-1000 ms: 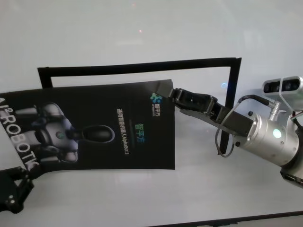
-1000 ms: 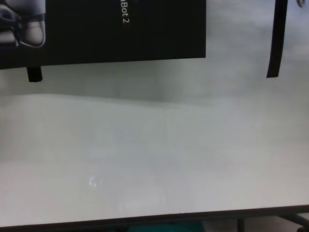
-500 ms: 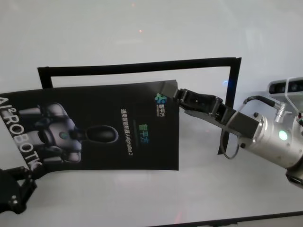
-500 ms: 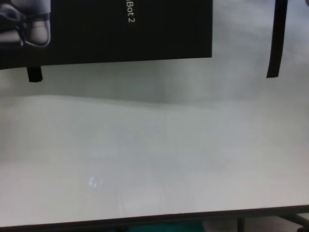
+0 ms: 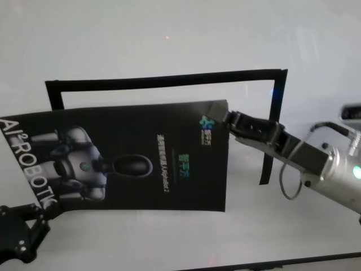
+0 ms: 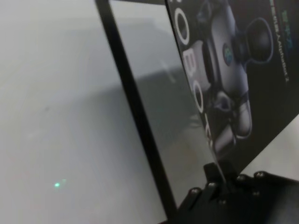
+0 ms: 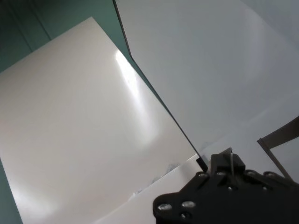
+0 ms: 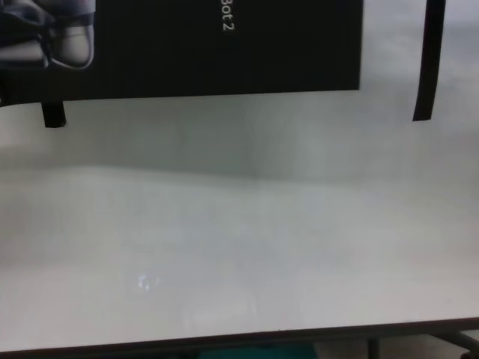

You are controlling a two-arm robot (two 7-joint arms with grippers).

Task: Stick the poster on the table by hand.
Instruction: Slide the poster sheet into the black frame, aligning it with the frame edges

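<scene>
Both end effectors, right (image 5: 230,119) and left (image 5: 35,221), pinch opposite corners of the large glossy black robot-printed poster (image 5: 130,161), held over the matte white counter (image 5: 169,39) and sticking out past the left side of the black tape outline (image 5: 163,81); next likely: align, lower.

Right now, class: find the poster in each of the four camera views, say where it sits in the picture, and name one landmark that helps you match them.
Head view: the poster fills the centre-left.
Chest view: its near edge runs along the top.
Left wrist view: it fills the upper right.
Right wrist view: at most its thin edge shows, at the fingertips.
Shared landmark: the black tape frame, seen in all four views.
</scene>
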